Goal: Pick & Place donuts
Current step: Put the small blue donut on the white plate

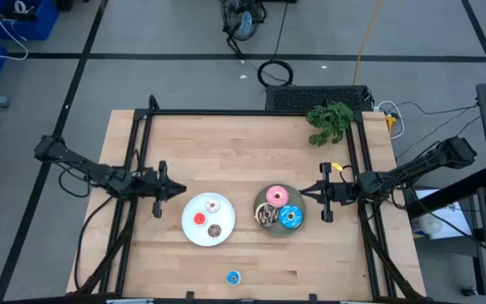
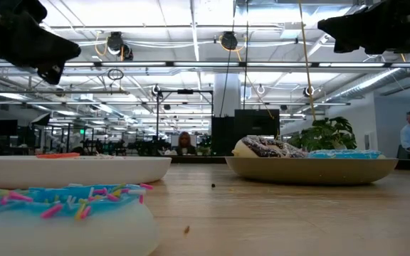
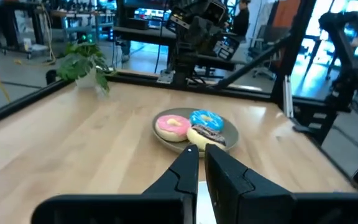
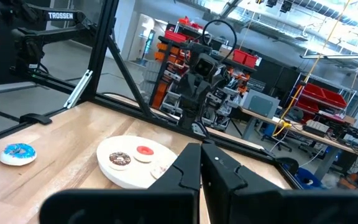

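Observation:
A round white plate [image 1: 194, 232] carries three tiny donuts: white-pink [image 1: 213, 205], red [image 1: 199, 219] and brown [image 1: 215, 230]. On the round grey plate [image 1: 278, 231] to its right lie the three larger ones: pink [image 1: 277, 197], blue streaked with white and brown streaked [image 1: 267, 216]. The tiny blue donut [image 1: 233, 277] sits alone on the wood near the table's near edge and fills the foreground of the low view [image 2: 62, 213]. My left gripper [image 1: 182, 192] hovers shut just left of the white plate. My right gripper [image 1: 304, 192] hovers shut just right of the grey plate. Both stay raised above the table.
A green potted plant [image 1: 329, 121] stands at the far right of the table. Black frame rails [image 1: 226, 112] run along the far edge and both sides. Bare wood stretches across the far half. People show in the room behind [image 2: 184, 142].

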`<control>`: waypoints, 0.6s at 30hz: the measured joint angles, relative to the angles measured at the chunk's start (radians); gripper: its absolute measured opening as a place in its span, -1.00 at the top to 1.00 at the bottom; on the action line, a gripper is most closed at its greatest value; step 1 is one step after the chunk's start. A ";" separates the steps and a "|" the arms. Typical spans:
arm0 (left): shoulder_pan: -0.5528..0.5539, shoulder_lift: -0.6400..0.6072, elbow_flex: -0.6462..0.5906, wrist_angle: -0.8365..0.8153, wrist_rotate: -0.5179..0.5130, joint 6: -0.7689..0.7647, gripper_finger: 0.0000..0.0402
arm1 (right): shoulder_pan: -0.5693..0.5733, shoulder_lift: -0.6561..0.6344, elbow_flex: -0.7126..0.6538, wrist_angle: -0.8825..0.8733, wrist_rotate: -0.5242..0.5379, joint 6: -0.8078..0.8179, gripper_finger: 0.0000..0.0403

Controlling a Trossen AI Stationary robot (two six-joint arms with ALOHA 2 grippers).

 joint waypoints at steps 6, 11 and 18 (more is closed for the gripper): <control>0.000 0.000 0.000 0.009 0.000 -0.070 0.83 | 0.000 0.000 0.000 0.000 0.000 -0.008 1.00; -0.023 0.056 0.000 0.050 -0.017 -0.102 0.96 | 0.000 0.000 0.000 0.000 0.000 -0.028 1.00; -0.095 0.334 0.127 0.082 -0.065 -0.144 0.98 | 0.000 0.000 0.000 0.002 0.000 -0.029 1.00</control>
